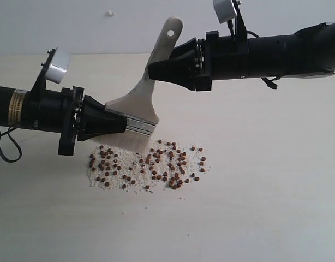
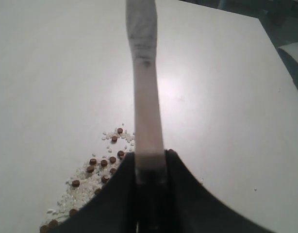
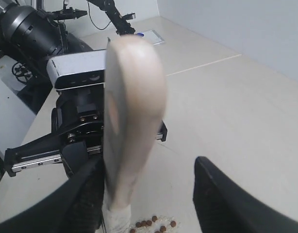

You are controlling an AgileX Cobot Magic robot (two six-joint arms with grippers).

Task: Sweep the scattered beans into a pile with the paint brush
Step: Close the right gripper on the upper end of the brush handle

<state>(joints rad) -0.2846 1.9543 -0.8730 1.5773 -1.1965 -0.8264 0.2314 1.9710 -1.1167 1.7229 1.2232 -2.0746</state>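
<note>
One flat paint brush (image 1: 137, 99), pale wood handle, silver ferrule, cream bristles: left gripper (image 1: 123, 124) clamped on the ferrule, right gripper (image 1: 152, 72) with jaws apart around the handle. Dozens of tiny round reddish-brown beans (image 1: 151, 166) lie amid fine white grains (image 1: 114, 181), just below the left gripper.

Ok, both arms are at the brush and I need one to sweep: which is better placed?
Left. The left tool clamps the paint brush at the ferrule, bristles by the beans; the right tool is open around the handle.

Exterior: side-on, mid-distance, across table (image 1: 265, 218). Wrist views: close, along paint brush (image 2: 148, 121); all three share beans (image 1: 148, 166).
</note>
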